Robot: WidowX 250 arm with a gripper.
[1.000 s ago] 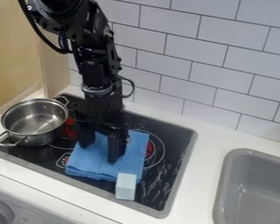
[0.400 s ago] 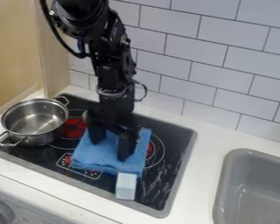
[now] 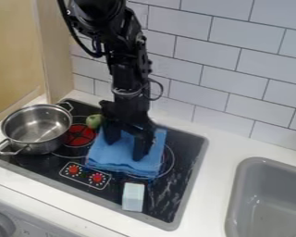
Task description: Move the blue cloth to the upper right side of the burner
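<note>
Black gripper (image 3: 127, 142) hangs pointing down over the blue cloth (image 3: 113, 155), its two fingers spread apart with their tips against the cloth's top. The folded cloth lies on the black stovetop, covering much of the right-hand burner (image 3: 173, 161), whose thin ring shows along the cloth's right and lower edges. Its upper part is partly hidden behind the fingers.
A steel pot (image 3: 36, 127) stands at the stove's left. A green round object (image 3: 94, 121) is just left of the gripper. Below the cloth lies a pale blue block (image 3: 133, 196). Grey sink (image 3: 237, 199) at right, tiled wall behind.
Gripper and cloth have shifted together to the right and up. The stove's red knob markings and the green object have come into sight, and the cloth has come away from the pale block.
</note>
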